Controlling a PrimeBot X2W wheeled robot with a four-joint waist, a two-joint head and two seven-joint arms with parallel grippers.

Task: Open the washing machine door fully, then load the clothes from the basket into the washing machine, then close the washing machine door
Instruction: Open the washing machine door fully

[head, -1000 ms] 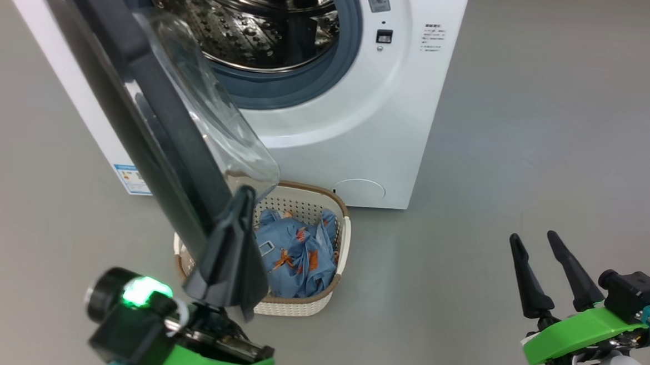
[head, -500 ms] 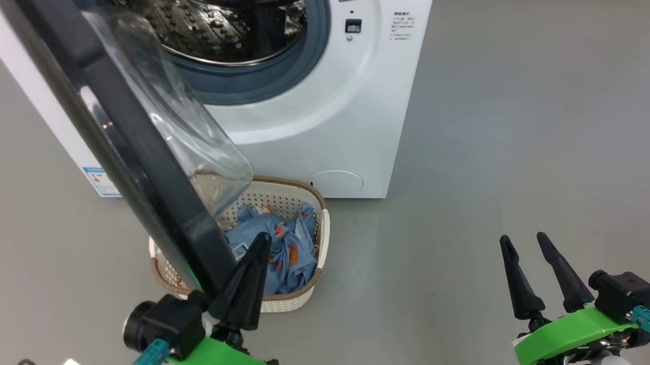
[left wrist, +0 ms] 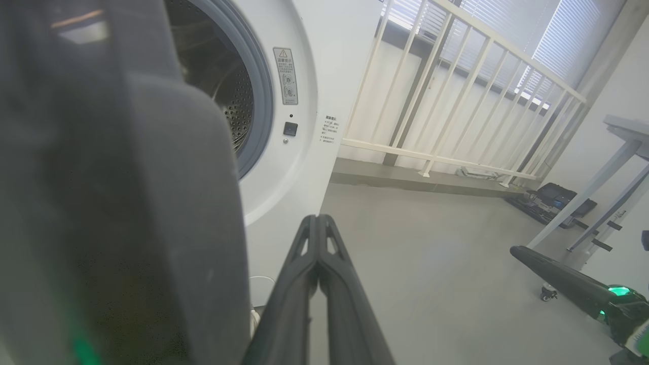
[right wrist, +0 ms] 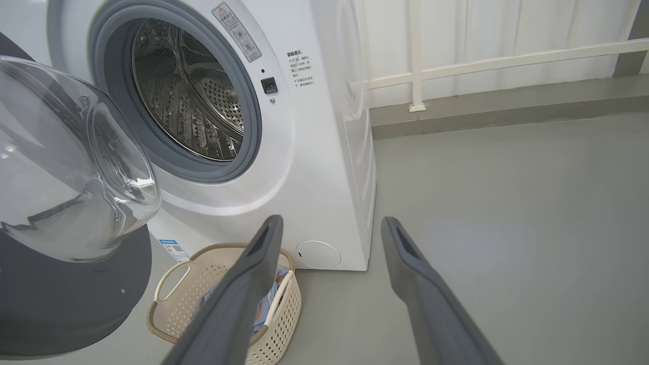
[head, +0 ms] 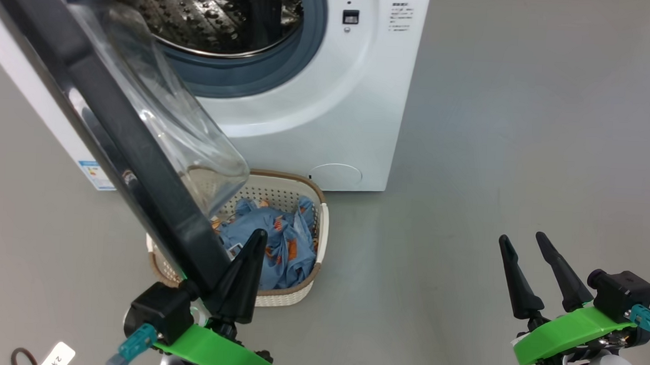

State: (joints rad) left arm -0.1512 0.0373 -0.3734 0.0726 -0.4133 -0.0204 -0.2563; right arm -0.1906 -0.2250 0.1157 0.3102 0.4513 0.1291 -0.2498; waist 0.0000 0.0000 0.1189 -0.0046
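Head view: door [head: 101,116] looks rigid with slick rim, so left gripper [head: 256,235], fingers together, should push its edge, not pinch; right gripper [head: 521,237] spread, empty.

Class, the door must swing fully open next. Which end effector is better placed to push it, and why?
Left. The left end effector, shut, sits right beside the washing machine door; the right end effector hangs open, apart from it.
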